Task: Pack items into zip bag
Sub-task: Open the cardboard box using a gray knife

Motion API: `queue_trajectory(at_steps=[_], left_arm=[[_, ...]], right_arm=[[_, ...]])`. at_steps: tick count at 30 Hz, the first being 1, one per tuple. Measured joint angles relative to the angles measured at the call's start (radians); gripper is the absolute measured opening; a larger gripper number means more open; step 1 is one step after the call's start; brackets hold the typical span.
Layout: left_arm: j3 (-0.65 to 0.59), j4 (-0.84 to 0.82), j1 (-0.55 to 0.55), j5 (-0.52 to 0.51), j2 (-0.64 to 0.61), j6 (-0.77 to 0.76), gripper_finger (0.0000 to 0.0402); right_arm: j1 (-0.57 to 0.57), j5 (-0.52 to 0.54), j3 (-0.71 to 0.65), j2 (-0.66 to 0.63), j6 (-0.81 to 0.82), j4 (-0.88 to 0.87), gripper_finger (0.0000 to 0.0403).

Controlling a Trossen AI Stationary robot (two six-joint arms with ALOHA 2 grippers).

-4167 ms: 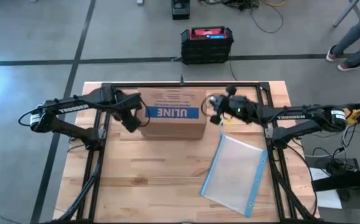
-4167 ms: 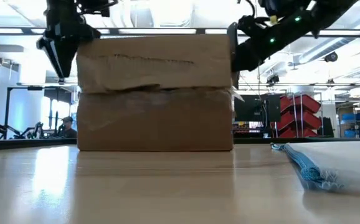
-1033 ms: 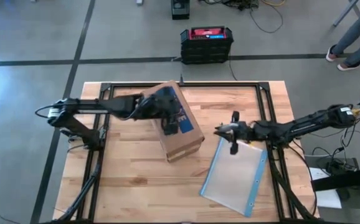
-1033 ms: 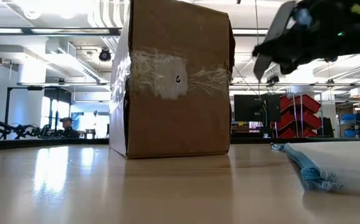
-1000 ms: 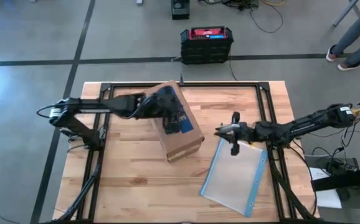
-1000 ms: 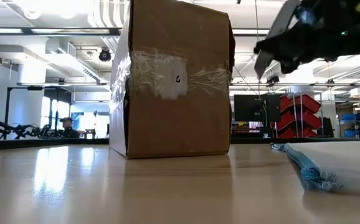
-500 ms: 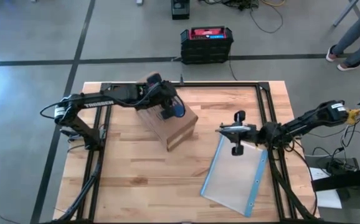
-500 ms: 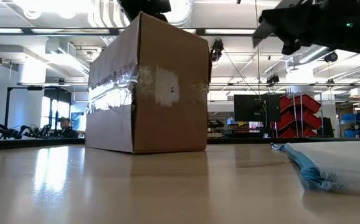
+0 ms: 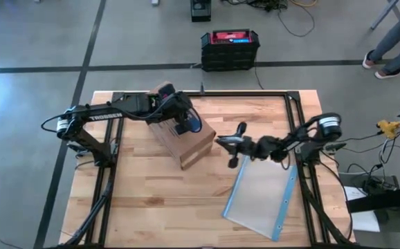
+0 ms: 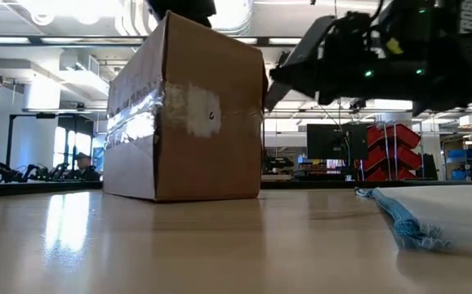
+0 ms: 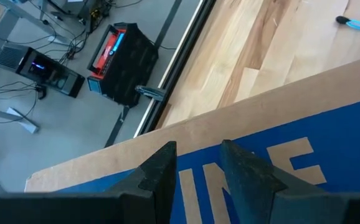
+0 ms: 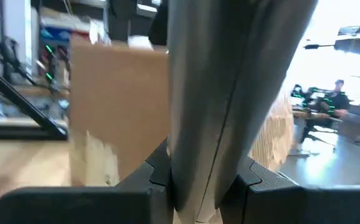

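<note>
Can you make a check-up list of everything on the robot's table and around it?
Surface: wooden table, bare boards toward its near edge.
Job's things: zip bag lies flat on the table's right side; items to pack: nothing seen.
Clutter: cardboard box, standing skewed to the table's edges.
Grippers: left tool on top of the box; right tool nearly closed, above the table between box and bag.
Cables: loose cables on the floor behind the table.
Surroundings: black case on the floor; a person's legs at the far right.
</note>
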Motion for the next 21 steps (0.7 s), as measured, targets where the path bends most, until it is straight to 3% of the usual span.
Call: queue_trajectory(at_steps=[2, 10, 21], left_arm=[[-0.008, -0.001, 0.000, -0.001, -0.003, -0.002, 0.0117], [-0.015, -0.036, 0.000, -0.053, -0.028, -0.003, 0.0117], [-0.019, -0.201, 0.001, -0.066, -0.093, -0.118, 0.0117]], right_arm=[[-0.002, 0.038, 0.009, 0.009, -0.008, 0.003, 0.0056], [-0.007, 0.021, 0.064, 0.009, 0.044, 0.006, 0.0056], [-0.064, 0.001, 0.188, 0.157, 0.100, 0.000, 0.0056]])
